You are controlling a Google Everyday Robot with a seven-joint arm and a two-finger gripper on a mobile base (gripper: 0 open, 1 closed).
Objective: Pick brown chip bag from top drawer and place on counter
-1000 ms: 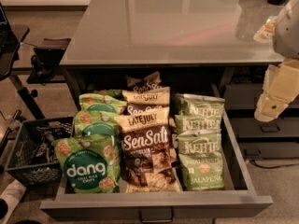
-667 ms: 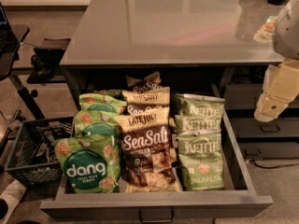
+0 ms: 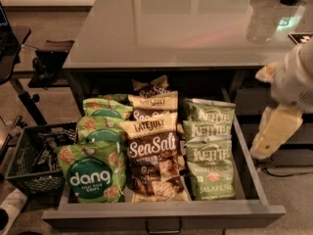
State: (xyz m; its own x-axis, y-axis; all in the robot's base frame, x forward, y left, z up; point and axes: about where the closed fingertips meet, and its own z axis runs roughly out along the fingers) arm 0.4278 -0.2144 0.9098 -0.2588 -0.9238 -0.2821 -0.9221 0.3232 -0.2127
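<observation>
Brown bag (image 3: 152, 153) stands middle of drawer (image 3: 166, 214), between dang bag (image 3: 93, 175) and Kettle bag (image 3: 210, 170). I see gripper (image 3: 274, 133) right of drawer, near counter (image 3: 171, 28) edge; wide or narrow, cannot tell.

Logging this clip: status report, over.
Gripper right of open top drawer, outside it. Front brown chip bag in drawer, untouched. dang bags, Kettle bags flank it.

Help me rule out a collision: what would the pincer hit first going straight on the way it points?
Probably the top drawer's right wall. The pincer hangs right of the drawer, pointing down and slightly left. Depth is unclear, so it might pass just outside it.
</observation>
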